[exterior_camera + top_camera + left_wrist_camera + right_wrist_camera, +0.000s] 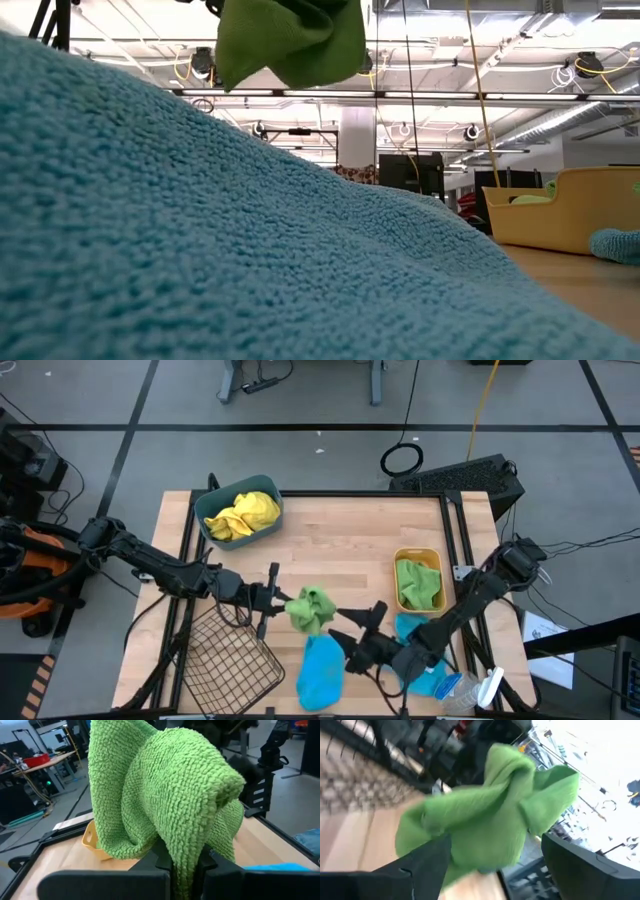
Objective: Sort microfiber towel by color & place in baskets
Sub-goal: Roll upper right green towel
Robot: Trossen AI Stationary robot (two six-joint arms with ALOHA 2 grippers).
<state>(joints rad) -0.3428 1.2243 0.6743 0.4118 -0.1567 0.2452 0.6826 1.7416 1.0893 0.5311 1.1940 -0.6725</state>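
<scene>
the left end effector [282, 600] is closed on a green towel [313, 609], pinching it low between its fingers [161, 861] so the cloth bunches up above them and hangs off the table [340, 530] near its middle. the right end effector [352, 643] sits just beside that towel with its jaws spread wide and nothing in them; in its wrist view the green cloth fills the gap between its fingers [427, 860], so this reads as a hand-over in mid-air, the green towel passing from left arm to right. the orange tub [418, 553], on the right side of the table, already holds one green towel [419, 585], so that is where this one should go. the teal bin [240, 532] at the back left holds the yellow towels [243, 513]. the wire basket [228, 658] at the front left looks empty. one blue towel [320, 672] lies on the table at the front, just beside the basket, and a second blue towel [408, 628] lies under the right arm near the tub. a clear bottle [465, 692] lies at the front right corner. the next move calls for the right jaws to shut on the cloth before the left lets go, then a short carry to the tub; the loose folds may snag on the left fingers as it pulls away. both blue towels are left to sort.
</scene>
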